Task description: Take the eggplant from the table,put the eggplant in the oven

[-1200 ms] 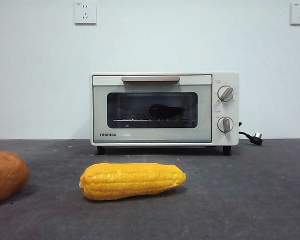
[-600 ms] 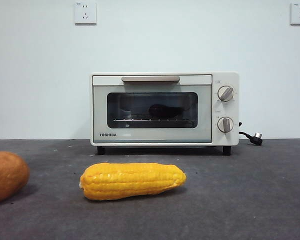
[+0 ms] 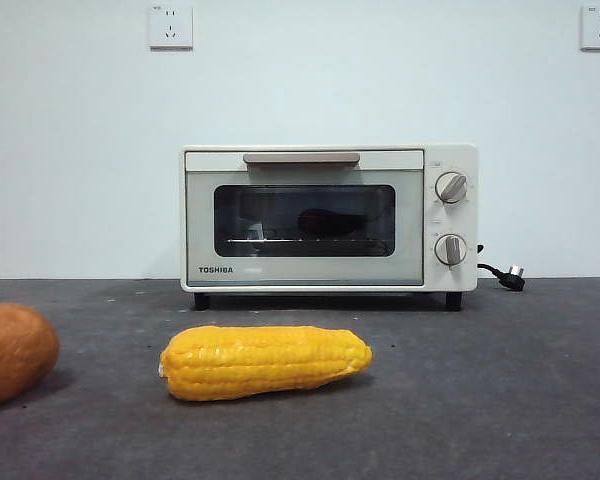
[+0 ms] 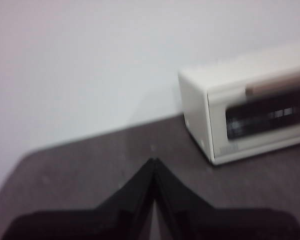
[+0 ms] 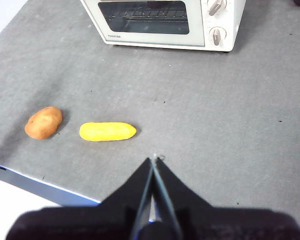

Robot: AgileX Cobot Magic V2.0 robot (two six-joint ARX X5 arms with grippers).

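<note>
I looked across the table [image 3: 500, 400] and saw the oven [image 3: 329, 218] standing at the back, near the white wall. Its door was shut. Through the glass window I could see a dark shape lying on the wire rack inside. That was the eggplant [image 3: 330, 222], so it was in the oven and not on the table. It was dim in there, so I could not make out more than its dark rounded form.

In front of the oven, well apart from it, the yellow corn cob [image 3: 266, 361] lay on its side. The round orange-brown vegetable [image 3: 12, 352] sat near it at the side edge of the front view, and only part of it showed there. A black plug [image 3: 513, 276] lay on the table just beside the oven, on the side with the two knobs.

No arm showed in the front view. From the left wrist camera, the left gripper [image 4: 153, 162] had its two black jaws pressed together with nothing between them. It was up above the table, off to one side of the oven. The picture there was blurry. From the right wrist camera, the right gripper [image 5: 154, 160] also had its jaws closed on nothing. It hung high over the near part of the table, with the corn cob and the orange-brown vegetable below and the oven far off.
</note>
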